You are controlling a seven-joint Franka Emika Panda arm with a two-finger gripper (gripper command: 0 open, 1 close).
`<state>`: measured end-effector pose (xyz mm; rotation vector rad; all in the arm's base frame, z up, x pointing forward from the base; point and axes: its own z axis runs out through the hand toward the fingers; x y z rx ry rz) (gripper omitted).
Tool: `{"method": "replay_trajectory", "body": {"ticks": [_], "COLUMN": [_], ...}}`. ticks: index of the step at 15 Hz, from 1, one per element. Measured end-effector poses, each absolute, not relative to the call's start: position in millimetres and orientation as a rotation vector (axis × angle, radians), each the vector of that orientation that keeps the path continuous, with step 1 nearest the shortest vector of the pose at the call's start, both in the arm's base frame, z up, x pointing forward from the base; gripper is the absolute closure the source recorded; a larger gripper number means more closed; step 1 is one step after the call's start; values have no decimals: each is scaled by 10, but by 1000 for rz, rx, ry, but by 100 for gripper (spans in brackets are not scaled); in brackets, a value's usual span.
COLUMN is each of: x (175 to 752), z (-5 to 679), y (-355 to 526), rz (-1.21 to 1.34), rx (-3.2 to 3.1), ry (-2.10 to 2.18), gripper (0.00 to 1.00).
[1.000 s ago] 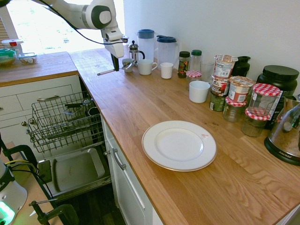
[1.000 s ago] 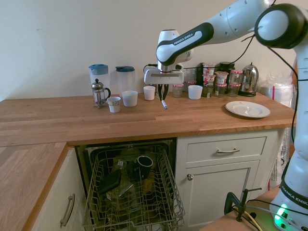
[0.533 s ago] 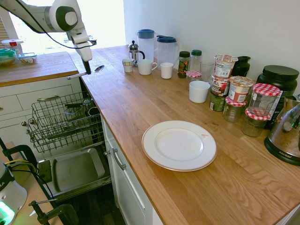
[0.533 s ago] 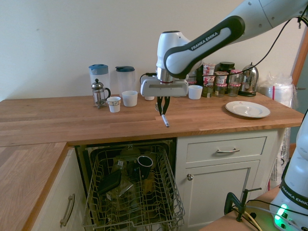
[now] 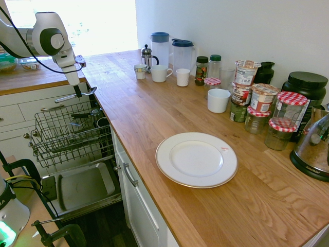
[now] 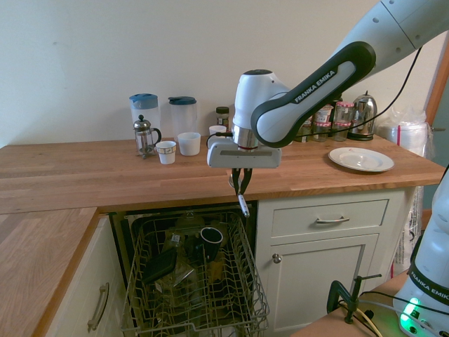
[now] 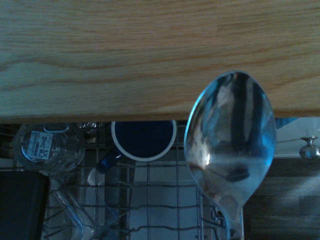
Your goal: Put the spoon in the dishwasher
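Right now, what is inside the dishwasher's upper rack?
In the rack sit a dark mug, a dark flat item and clear glass or plastic pieces. Whatever lies beneath them is covered.

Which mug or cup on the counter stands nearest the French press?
The small white paper-like cup with the patterned band near its rim; the others are plain white.

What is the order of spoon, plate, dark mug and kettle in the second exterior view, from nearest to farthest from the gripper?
1. Spoon: in the fingers
2. Dark mug: below, in the rack
3. Plate: counter, picture's right
4. Kettle: behind the plate
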<state>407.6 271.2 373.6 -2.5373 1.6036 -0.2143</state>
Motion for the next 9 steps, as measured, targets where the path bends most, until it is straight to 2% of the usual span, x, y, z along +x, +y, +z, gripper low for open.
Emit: {"method": "replay_trajectory", "body": {"ticks": [5, 9], "x": [3817, 3580], "z": [3532, 3037], "y": [3099, 3460], "rz": [-224, -226], "rx": [-2548, -2564], "ry": [1633, 1650], "gripper": [100, 100]}}
